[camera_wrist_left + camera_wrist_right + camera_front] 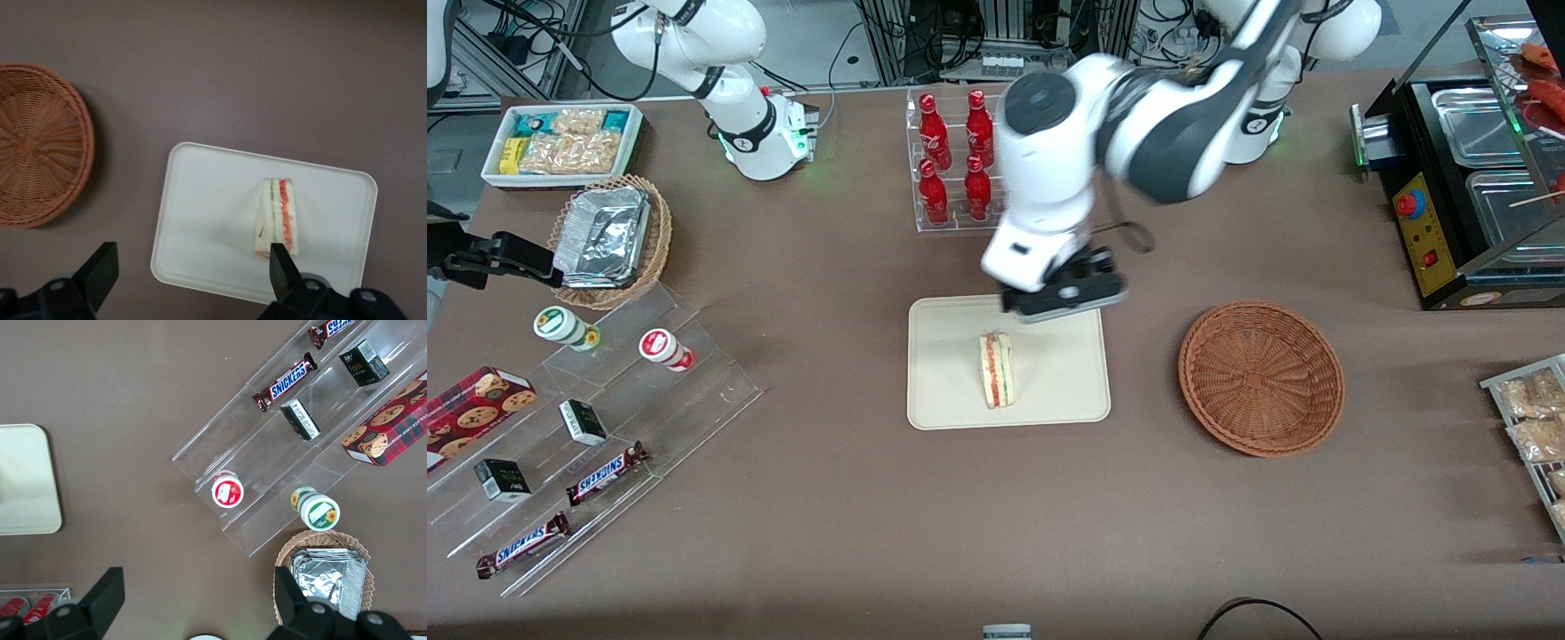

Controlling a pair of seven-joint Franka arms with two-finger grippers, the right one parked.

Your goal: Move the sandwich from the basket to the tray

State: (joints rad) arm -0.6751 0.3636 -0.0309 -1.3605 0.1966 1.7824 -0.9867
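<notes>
The sandwich (pixel 996 370) (pixel 276 217), a pale wedge with red and green layers on its edge, lies on the cream tray (pixel 951 391) (pixel 207 220). The reddish-brown wicker basket (pixel 1261 377) (pixel 37 143) stands with nothing in it beside the tray, toward the working arm's end of the table. My gripper (pixel 1063 293) (pixel 193 267) hangs above the tray's edge farther from the front camera, well above the sandwich. Its fingers (pixel 100 270) are spread wide with nothing between them.
A clear rack of red bottles (pixel 955 160) stands farther from the front camera than the tray. A tan basket with foil containers (pixel 609 238), a white bin of snacks (pixel 560 142) and an acrylic stand with candy bars (pixel 587 444) lie toward the parked arm's end. A black food warmer (pixel 1467 178) stands at the working arm's end.
</notes>
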